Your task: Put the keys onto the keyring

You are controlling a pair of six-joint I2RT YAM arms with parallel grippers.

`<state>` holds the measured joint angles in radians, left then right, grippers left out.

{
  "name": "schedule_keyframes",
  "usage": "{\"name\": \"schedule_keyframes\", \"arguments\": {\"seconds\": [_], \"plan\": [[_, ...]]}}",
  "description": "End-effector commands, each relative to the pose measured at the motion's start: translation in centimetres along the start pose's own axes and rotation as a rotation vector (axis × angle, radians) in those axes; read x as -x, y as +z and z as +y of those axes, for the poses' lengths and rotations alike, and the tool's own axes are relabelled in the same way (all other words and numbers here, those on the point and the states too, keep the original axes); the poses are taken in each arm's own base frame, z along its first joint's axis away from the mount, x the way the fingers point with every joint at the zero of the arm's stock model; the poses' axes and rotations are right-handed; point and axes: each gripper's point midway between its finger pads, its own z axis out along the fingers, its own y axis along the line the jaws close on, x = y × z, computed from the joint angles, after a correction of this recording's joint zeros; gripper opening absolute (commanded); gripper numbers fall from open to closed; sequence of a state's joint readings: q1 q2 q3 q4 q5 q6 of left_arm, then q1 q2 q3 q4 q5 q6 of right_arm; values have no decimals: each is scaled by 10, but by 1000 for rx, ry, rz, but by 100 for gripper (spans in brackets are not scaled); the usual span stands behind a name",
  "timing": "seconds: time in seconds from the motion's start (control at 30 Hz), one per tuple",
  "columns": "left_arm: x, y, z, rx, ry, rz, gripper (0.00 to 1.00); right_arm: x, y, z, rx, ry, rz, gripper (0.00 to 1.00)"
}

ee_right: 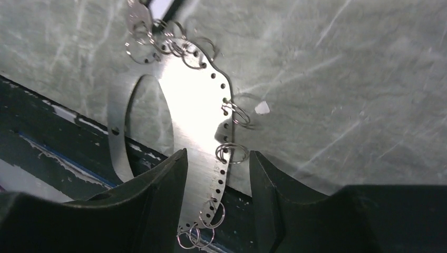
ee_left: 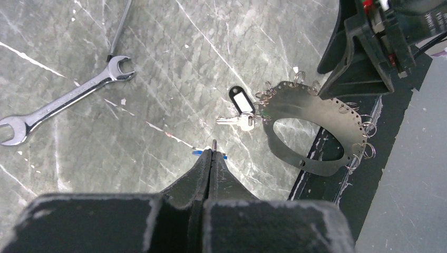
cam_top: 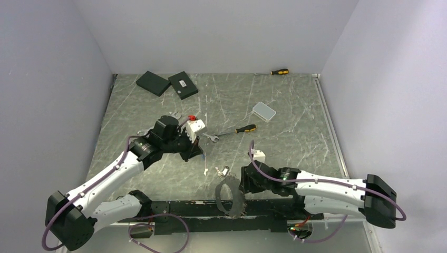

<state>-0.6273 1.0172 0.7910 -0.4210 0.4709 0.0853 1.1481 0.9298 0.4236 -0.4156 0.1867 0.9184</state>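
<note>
A dark marbled table (cam_top: 295,153) is seen from above, enclosed by pale walls. The left arm (cam_top: 113,174) and right arm (cam_top: 327,190) are bent inward from the near edge.

The keyring (ee_left: 311,108) is shown as a flat, oval silver plate with a large central opening. Small holes are punched along its rim, and small split rings (ee_right: 231,152) are threaded through many of them. It is placed at the table's near edge, between the two arms, partly overlapping the black base strip (cam_top: 174,208).

The right gripper (ee_right: 219,154) is held at the plate with its claw parted. One band of the plate is framed between the two fingers, and a gap is visible on one side.

A silver spanner (ee_left: 68,100) is laid flat on the table, well apart from the plate.

The left gripper (ee_left: 213,153) is seen with its claw pressed together, pointed at the table near the key (ee_left: 234,122).

The key, with a black tag (ee_left: 241,98), is laid just beside the plate's rim. Whether it is linked to the plate cannot be told.
</note>
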Motion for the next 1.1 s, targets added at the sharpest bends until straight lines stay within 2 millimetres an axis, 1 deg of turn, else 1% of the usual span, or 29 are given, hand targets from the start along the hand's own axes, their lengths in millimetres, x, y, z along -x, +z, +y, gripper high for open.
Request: {"name": "schedule_keyframes", "arguments": {"seconds": [0.0,0.13,0.3,0.33,0.37,0.43,0.47,0.5,0.57,0.63,0.73,0.83,0.87,0.93,1.0,1.07], "plan": [[20,-7,5,43,64,-81,0,-15,5,8,20,93,76,50],[20,-9,6,53,69,-84,0,-23,9,4,-22,88,119,48],[20,-10,7,61,72,-82,0,-28,17,6,-23,79,147,46],[20,-11,7,61,72,-82,0,-28,18,7,-28,76,150,44],[20,-11,7,63,72,-83,0,-28,20,6,-36,74,154,41],[21,-12,7,69,76,-87,0,-27,25,5,-53,68,154,29],[20,-12,8,71,78,-88,0,-26,27,5,-58,63,150,22],[21,-13,8,77,78,-89,0,-25,29,6,-61,59,147,17],[20,-13,9,83,80,-87,0,-17,33,9,-63,33,121,12],[20,-13,11,91,81,-86,0,-1,39,15,-60,-11,85,7],[21,-15,14,109,84,-86,0,30,51,24,-46,-113,24,0],[22,-16,17,127,89,-90,0,69,62,34,-13,-244,-42,0],[22,-17,18,133,91,-92,0,85,66,42,21,-283,-68,0],[21,-18,20,144,92,-94,0,104,71,59,115,-383,-102,1],[22,-18,21,152,95,-97,0,118,75,68,146,-448,-97,12],[21,-18,22,157,93,-95,0,124,74,66,117,-453,-80,33]]}}
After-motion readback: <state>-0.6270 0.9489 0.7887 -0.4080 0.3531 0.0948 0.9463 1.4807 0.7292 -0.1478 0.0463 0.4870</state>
